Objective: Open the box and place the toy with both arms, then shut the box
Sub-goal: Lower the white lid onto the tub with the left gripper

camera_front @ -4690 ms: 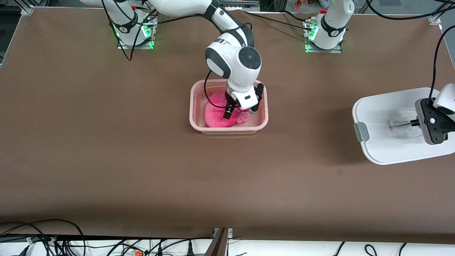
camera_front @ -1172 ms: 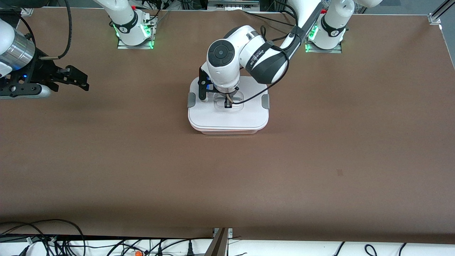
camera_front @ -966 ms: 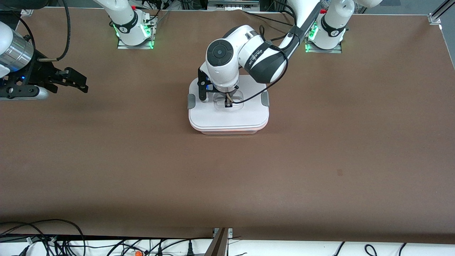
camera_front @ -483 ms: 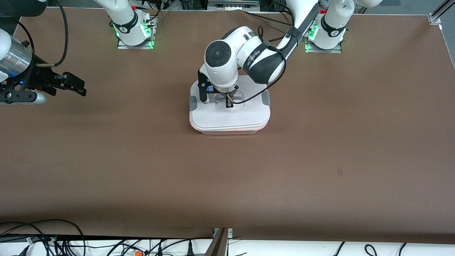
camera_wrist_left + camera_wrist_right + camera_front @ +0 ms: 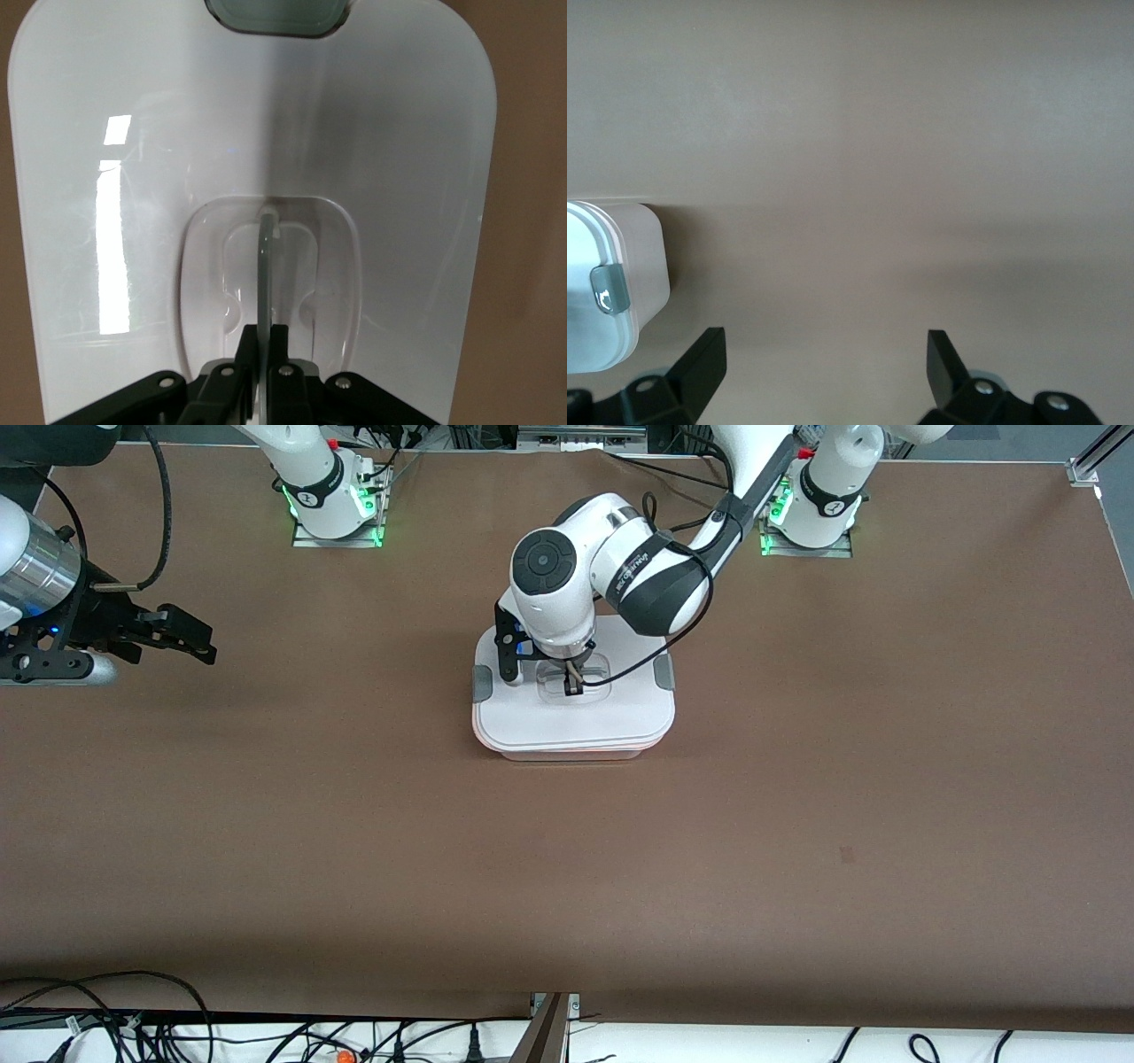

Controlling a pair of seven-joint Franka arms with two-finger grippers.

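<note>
A white lid (image 5: 576,722) with grey side clips (image 5: 479,687) covers the box, whose pinkish wall (image 5: 567,754) shows as a thin strip under the lid's camera-side edge. The box stands mid-table. My left gripper (image 5: 572,684) is shut on the lid's clear recessed handle (image 5: 267,257), and its fingers (image 5: 252,341) pinch the upright handle fin. The left wrist view is filled by the lid (image 5: 390,177). The toy is hidden under the lid. My right gripper (image 5: 211,645) hangs open over bare table toward the right arm's end. In its wrist view it (image 5: 824,350) faces bare table, with the box (image 5: 642,266) only at the left edge.
Both arm bases (image 5: 337,509) (image 5: 811,514) stand along the table edge farthest from the camera. Loose cables (image 5: 133,1019) lie past the table's camera-side edge. A brown cover (image 5: 797,779) spans the table.
Earlier the box stood open with the toy in it and the lid held aside. Now the lid is on the box. Over the last second it shifted slightly toward the left arm's end.
</note>
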